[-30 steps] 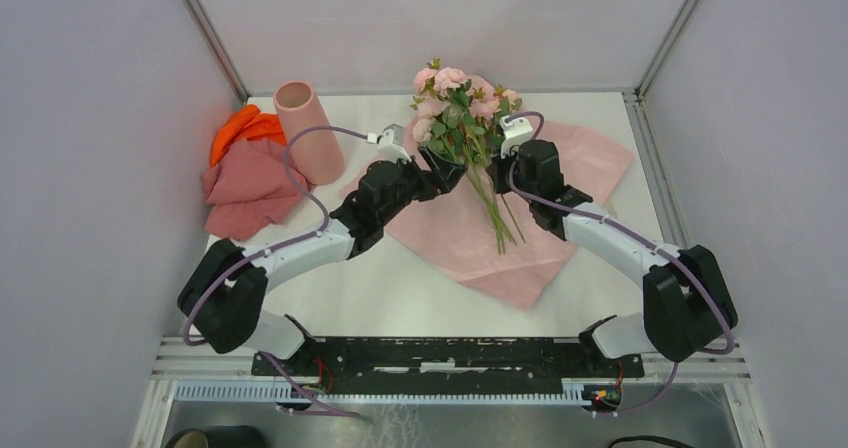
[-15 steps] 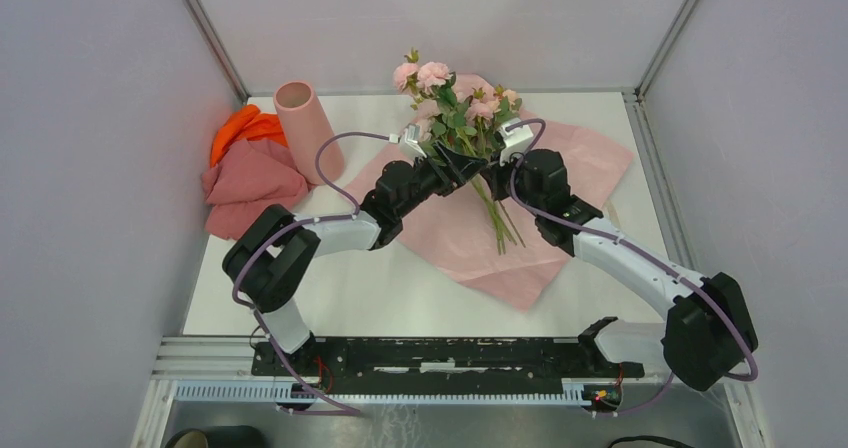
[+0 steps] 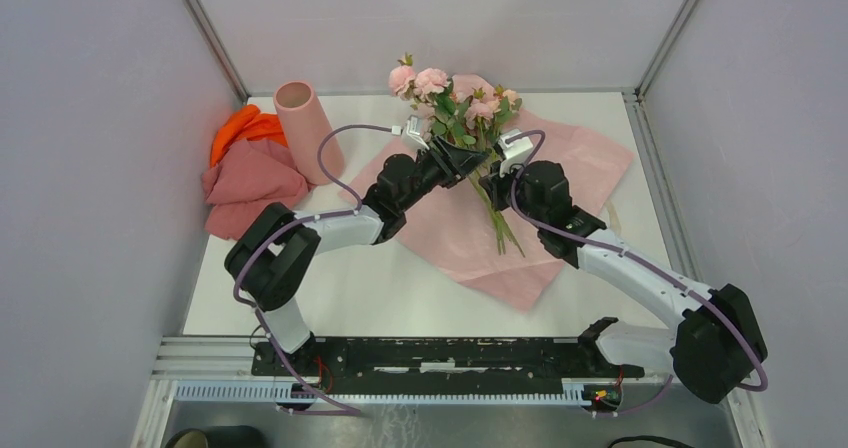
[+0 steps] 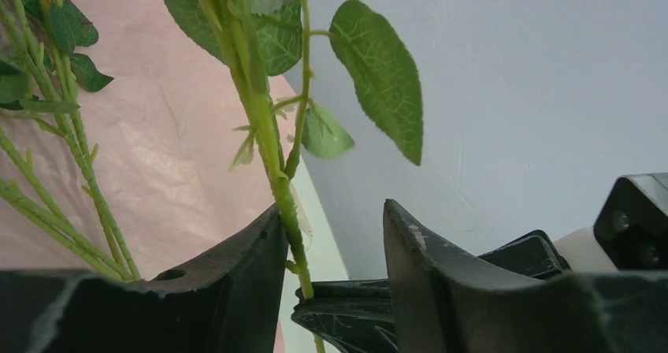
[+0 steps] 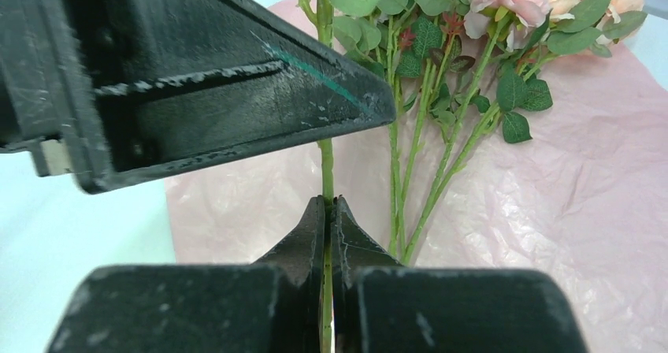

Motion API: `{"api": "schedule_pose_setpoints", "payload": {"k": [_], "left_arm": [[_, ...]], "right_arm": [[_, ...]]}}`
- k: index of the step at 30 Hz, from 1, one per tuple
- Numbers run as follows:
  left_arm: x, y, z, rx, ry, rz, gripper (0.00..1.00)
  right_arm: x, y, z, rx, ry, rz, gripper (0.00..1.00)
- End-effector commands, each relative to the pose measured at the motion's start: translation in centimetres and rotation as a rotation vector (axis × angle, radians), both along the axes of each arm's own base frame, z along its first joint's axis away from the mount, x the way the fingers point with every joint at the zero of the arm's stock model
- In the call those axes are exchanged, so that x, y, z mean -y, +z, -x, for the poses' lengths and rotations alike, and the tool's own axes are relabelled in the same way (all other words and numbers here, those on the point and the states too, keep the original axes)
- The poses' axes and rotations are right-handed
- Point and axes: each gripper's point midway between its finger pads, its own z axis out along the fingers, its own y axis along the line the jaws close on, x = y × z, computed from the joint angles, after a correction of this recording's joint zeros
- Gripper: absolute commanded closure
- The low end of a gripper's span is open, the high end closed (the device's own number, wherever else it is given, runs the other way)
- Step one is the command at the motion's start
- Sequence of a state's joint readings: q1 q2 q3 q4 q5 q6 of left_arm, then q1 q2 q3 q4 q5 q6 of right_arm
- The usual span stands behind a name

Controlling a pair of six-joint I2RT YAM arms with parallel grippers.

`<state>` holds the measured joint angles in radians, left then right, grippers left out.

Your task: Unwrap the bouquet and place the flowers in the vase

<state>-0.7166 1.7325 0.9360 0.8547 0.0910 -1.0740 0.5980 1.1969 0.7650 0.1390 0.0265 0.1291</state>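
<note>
The white table [image 3: 400, 288] is closed in by pale walls [image 3: 100, 168] on three sides. A crumpled sheet of pink paper [image 3: 470, 243] lies spread open across its middle and right. The vase [image 3: 308, 133] stands near the far left corner with its mouth up, just beside a heap of cloths [image 3: 250, 183]. The flowers [image 3: 455, 103] sit over the far part of the paper, already out of their wrapping, with their heads toward the back wall and their cut ends fanned toward the arms.

The right gripper [image 5: 329, 211] is pinched tight on one thin green stem [image 5: 326, 172], low on its bare part. The left gripper [image 4: 332, 215] has its jaws partly apart around the same stem higher up, just under the leaves. The stem touches one finger and a gap shows at the other, so it has no grip yet.

The stem looks light, wiry and springy. It is thin enough to twist or slide in a pinch, and its soft leaves could snag on neighbouring stems. The bare stretch below the leaves seems the best hold, as it leaves the cut end free to enter the vase.

The two grippers crowd each other, and the back wall is close behind the flower heads. Open table lies between the paper and the vase, but the rim is high, the mouth is narrow, and a nudge may tip the vase.
</note>
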Motion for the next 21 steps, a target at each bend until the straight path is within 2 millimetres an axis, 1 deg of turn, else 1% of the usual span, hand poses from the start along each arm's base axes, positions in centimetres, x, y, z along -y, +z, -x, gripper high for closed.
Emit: {"api": "schedule_pose_setpoints", "payload": {"k": [1, 4, 7, 10, 15, 18, 19, 21], "left_arm": [[0.5, 1.7, -0.1, 0.038, -0.018, 0.038, 0.50], [0.3, 1.5, -0.1, 0.038, -0.013, 0.028, 0.57], [0.3, 1.6, 0.0, 0.042, -0.015, 0.021, 0.59], [0.3, 1.5, 0.2, 0.040, -0.017, 0.016, 0.51], [0.0, 1.1, 0.3, 0.037, -0.013, 0.005, 0.48], [-0.1, 1.0, 0.3, 0.035, -0.012, 0.001, 0.48], [-0.1, 0.9, 0.3, 0.035, -0.011, -0.002, 0.50], [-0.2, 0.6, 0.4, 0.031, -0.009, -0.007, 0.57]], "right_arm": [[0.1, 1.6, 0.1, 0.043, -0.008, -0.025, 1.00], [0.2, 2.0, 0.0, 0.051, -0.012, -0.027, 1.00], [0.2, 2.2, -0.1, 0.057, -0.018, -0.023, 1.00], [0.3, 2.3, -0.3, 0.060, -0.024, -0.022, 1.00], [0.3, 2.7, -0.6, 0.068, -0.033, -0.019, 1.00], [0.4, 2.7, -0.6, 0.070, -0.034, -0.019, 1.00], [0.3, 2.8, -0.6, 0.072, -0.033, -0.021, 1.00], [0.3, 2.7, -0.6, 0.071, -0.033, -0.021, 1.00]]}}
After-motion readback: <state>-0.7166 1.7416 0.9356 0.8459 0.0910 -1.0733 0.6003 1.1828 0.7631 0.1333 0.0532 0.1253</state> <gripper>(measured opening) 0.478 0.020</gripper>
